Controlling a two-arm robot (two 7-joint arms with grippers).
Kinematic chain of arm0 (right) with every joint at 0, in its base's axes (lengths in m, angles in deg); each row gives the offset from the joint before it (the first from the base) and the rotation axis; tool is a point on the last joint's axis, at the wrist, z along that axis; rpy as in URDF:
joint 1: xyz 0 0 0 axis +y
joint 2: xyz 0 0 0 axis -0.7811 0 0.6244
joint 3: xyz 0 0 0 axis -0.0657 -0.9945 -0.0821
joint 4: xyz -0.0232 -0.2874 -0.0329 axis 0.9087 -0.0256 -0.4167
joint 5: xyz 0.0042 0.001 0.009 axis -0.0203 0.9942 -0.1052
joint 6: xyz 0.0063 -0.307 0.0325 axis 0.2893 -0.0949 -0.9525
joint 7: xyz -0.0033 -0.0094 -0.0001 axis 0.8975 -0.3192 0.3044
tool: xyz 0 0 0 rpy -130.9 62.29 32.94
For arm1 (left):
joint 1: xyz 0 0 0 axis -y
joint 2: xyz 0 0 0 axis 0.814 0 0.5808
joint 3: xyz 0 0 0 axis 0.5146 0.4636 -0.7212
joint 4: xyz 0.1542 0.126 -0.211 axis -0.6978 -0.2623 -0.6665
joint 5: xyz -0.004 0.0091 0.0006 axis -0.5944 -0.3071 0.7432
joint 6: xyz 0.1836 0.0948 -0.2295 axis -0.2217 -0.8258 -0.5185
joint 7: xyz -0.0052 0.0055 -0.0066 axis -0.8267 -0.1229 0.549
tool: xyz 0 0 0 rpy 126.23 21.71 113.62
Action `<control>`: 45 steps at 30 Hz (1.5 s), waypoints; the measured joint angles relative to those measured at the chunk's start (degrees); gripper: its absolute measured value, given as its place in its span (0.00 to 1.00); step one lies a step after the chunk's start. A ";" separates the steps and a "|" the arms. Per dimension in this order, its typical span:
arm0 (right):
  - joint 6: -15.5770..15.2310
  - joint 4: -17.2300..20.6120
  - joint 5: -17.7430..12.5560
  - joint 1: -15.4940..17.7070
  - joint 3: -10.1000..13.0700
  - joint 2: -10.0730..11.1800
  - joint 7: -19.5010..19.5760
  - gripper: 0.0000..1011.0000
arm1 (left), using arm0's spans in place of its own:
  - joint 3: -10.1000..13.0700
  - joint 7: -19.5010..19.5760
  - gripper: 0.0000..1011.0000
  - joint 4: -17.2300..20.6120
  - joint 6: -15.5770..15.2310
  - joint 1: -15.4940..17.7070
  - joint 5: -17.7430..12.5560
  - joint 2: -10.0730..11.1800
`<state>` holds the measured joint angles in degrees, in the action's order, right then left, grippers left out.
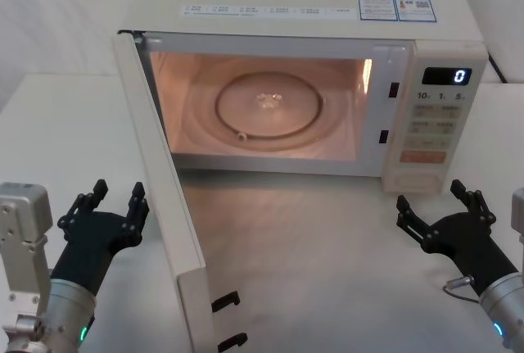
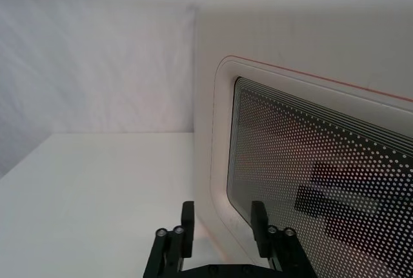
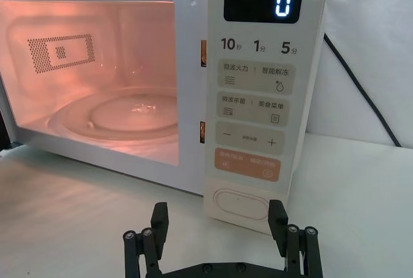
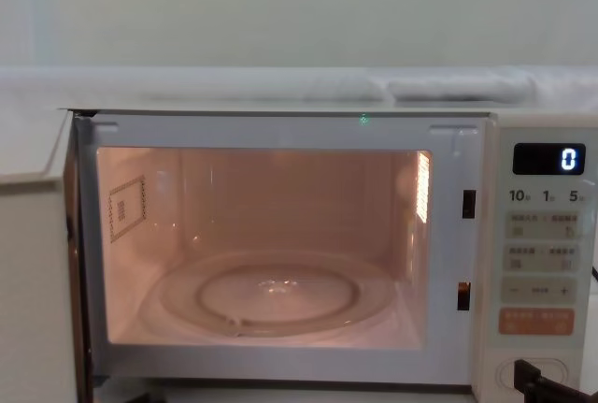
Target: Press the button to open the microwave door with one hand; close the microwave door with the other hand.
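Beside left end effector (image 2: 222, 229), door's window (image 2: 322, 188).

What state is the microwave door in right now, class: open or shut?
Open. The microwave door swings out toward the robot's left, exposing the lit cavity and glass turntable.

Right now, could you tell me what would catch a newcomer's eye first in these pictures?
The microwave glows orange inside, its glass turntable bare, at the back of the table. The microwave door stands swung wide open on the robot's left, with the open left tool just outside it. The open right tool hangs low on the right, in front of the button beneath the display reading 0.
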<state>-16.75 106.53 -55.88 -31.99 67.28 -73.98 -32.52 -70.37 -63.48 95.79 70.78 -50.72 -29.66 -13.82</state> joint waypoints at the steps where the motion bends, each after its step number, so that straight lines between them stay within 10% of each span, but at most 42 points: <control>1: 0.00 0.00 0.00 0.00 0.00 0.00 0.00 0.99 | 0.00 0.00 0.55 0.00 0.00 0.00 0.00 0.00; 19: 0.00 0.00 0.00 0.00 0.00 0.00 0.00 0.99 | 0.00 0.00 0.00 0.00 0.00 0.00 0.00 0.00; 45: 0.00 0.00 0.00 0.00 0.00 0.00 0.00 0.99 | -1.65 2.96 0.00 1.35 0.02 -0.54 1.40 -0.72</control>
<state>-16.75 106.53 -55.88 -31.98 67.28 -73.98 -32.52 -72.02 -60.52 97.14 70.79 -51.26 -28.26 -14.54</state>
